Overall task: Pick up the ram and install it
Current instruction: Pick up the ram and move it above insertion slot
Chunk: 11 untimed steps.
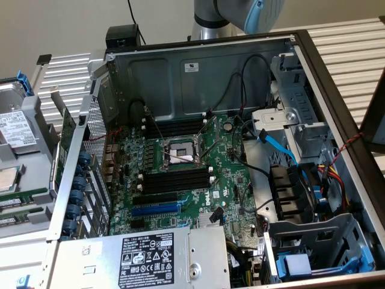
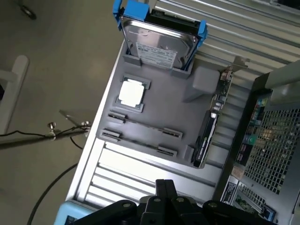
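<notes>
**End effector** (image 2: pixel 165 185) — fingers closed tip to tip, gripping nothing. It hangs over the ribbed worktop (image 2: pixel 140 171), near the edge of the grey tray (image 2: pixel 164 101).

**Ram** (image 1: pixel 27 195) — a dark-green stick standing on edge in the tray's holders. It sits at the exterior view's left, outside the computer case (image 1: pixel 198 72), and is not held. A second green stick (image 1: pixel 19 215) stands just beside it.

**Other tray contents:**
- hard drive (image 2: pixel 159 51) in a blue bracket
- processor chip (image 2: pixel 131 93) lying flat
- expansion card (image 2: pixel 211 124) on edge at the tray's far side

**Computer case** — open.
- motherboard (image 1: pixel 231 174)
- processor socket (image 1: pixel 179 153), with long black memory slots (image 1: pixel 177 180) beside it
- blue expansion slot (image 1: pixel 155 209)
- power supply (image 1: pixel 138 259)

**Robot arm** (image 1: pixel 225 15) — behind the case's rear wall.
</notes>
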Each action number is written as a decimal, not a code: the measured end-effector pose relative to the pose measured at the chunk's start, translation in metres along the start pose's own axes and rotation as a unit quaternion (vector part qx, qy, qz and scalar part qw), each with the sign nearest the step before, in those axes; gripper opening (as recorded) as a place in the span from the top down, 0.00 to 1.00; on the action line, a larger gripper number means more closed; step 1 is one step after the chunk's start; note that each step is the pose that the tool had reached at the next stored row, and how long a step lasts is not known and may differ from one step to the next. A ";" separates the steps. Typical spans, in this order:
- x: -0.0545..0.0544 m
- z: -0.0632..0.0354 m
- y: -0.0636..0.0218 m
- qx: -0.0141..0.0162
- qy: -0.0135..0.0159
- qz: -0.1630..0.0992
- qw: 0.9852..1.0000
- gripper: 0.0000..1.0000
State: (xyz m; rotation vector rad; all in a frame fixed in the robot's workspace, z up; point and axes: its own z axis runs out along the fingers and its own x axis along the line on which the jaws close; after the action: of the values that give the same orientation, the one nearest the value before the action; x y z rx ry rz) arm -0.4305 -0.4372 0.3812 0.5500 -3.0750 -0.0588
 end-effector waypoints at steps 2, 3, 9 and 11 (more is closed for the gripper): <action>0.000 0.0004 0.0000 0.000 0.001 -0.019 1.000 0.90; 0.000 0.0006 0.0000 0.000 0.001 -0.028 1.000 0.90; 0.000 0.0018 -0.0001 0.001 0.003 -0.082 0.997 0.90; 0.000 0.0021 -0.0001 0.001 0.004 -0.100 0.995 0.90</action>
State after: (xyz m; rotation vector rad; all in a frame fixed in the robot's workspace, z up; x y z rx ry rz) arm -0.4305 -0.4372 0.3791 0.8540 -3.0011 -0.0559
